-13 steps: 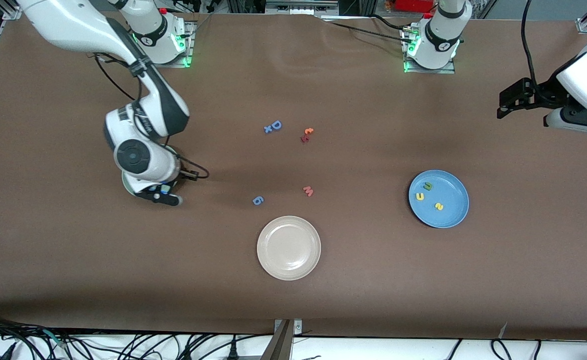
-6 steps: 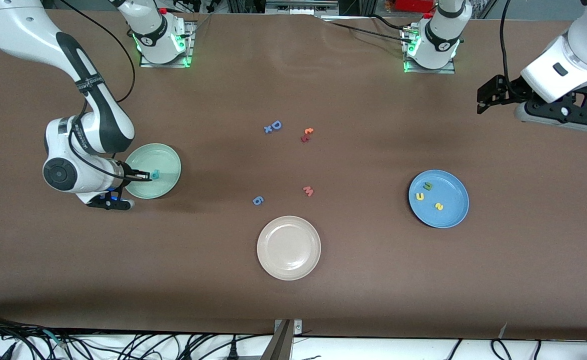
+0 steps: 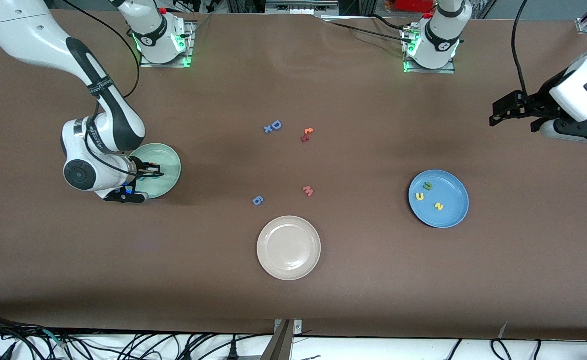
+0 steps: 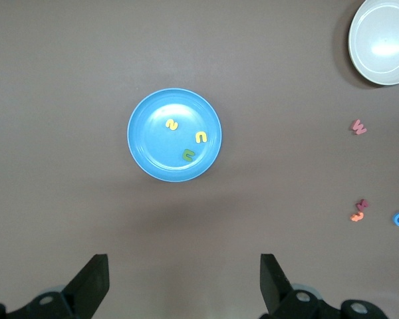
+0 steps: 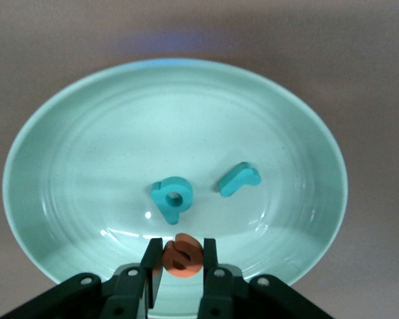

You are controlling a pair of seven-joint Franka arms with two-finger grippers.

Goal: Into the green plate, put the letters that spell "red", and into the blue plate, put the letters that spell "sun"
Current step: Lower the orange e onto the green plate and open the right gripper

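Observation:
The green plate (image 5: 66, 153) lies at the right arm's end of the table, with a teal "d" (image 5: 173, 198) and a teal "r" (image 5: 239, 179) lying in it. My right gripper (image 5: 180, 258) hangs low over that plate (image 3: 169, 169), shut on the orange "e" (image 5: 181, 256). The blue plate (image 3: 452, 197) holds a yellow "s" (image 3: 439, 206), a yellow "u" (image 3: 419, 196) and an olive "n" (image 3: 428, 186). My left gripper (image 3: 497, 114) waits open and high in the air at the left arm's end, with nothing between its fingers (image 4: 93, 282).
A cream-white plate (image 3: 288, 247) lies in the middle, nearest to the front camera. Loose on the table are a blue "6" (image 3: 257, 200), a pink "w" (image 3: 308, 190), a blue "D" (image 3: 275, 126) and a red and orange pair (image 3: 307, 134).
The right arm's wrist swung off the green plate toward the table's end, then edged back over the plate's rim. The left arm has shifted about in the air, still open.

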